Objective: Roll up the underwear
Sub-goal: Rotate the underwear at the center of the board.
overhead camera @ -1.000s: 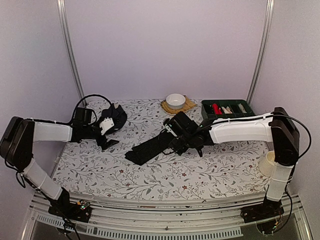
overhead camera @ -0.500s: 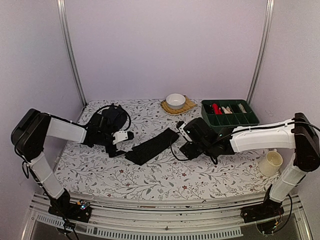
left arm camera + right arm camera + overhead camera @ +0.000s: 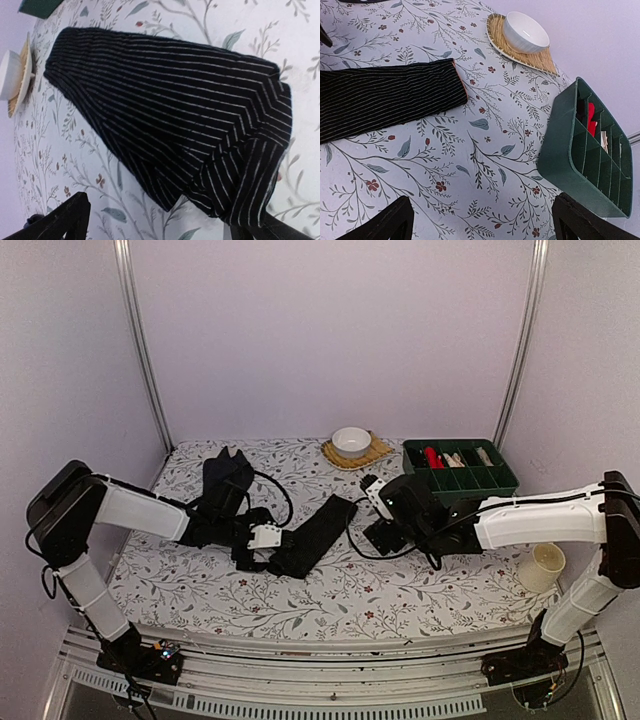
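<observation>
One piece of underwear (image 3: 318, 530) lies folded into a long black strip with thin pale stripes, running diagonally across the middle of the floral table. In the left wrist view the underwear (image 3: 170, 105) fills most of the frame, and its near corner lies between the fingers. My left gripper (image 3: 272, 545) (image 3: 167, 227) is open at the strip's near end. The second black underwear (image 3: 225, 478) lies crumpled at the back left. My right gripper (image 3: 383, 537) (image 3: 487, 225) hangs open over bare cloth, right of the strip's far end (image 3: 385, 100), which shows an orange edge.
A white bowl (image 3: 351, 440) (image 3: 522, 32) sits on a woven mat (image 3: 374, 452) at the back. To the right stands a green divided tray (image 3: 460, 468) (image 3: 580, 165). A cream cup (image 3: 540, 565) stands at the right edge. The left arm's cable loops near the crumpled garment.
My left gripper has moved right, from beside the crumpled garment to the near end of the folded strip. My right gripper has drawn back rightward off the strip's far end.
</observation>
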Action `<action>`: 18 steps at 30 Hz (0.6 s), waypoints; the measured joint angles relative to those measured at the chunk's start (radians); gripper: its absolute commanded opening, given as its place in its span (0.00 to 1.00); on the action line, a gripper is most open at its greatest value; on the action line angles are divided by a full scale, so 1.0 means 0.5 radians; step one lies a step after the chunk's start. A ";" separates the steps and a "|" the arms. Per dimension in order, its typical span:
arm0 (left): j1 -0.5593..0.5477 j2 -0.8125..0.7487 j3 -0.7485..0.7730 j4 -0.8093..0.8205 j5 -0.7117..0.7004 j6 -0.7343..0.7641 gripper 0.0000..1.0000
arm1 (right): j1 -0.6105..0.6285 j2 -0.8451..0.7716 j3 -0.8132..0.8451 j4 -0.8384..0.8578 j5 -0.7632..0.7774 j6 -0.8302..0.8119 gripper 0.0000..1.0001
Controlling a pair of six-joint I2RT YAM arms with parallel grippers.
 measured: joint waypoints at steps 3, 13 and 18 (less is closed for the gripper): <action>-0.153 -0.011 -0.021 0.021 -0.020 -0.015 0.99 | 0.000 -0.017 -0.014 0.015 0.001 -0.003 0.99; -0.617 -0.085 -0.058 -0.077 0.105 -0.051 0.98 | 0.000 -0.022 -0.023 0.056 0.002 -0.027 0.99; -0.571 -0.344 -0.166 -0.201 0.231 0.023 0.98 | 0.000 -0.036 -0.064 0.101 -0.056 -0.062 0.99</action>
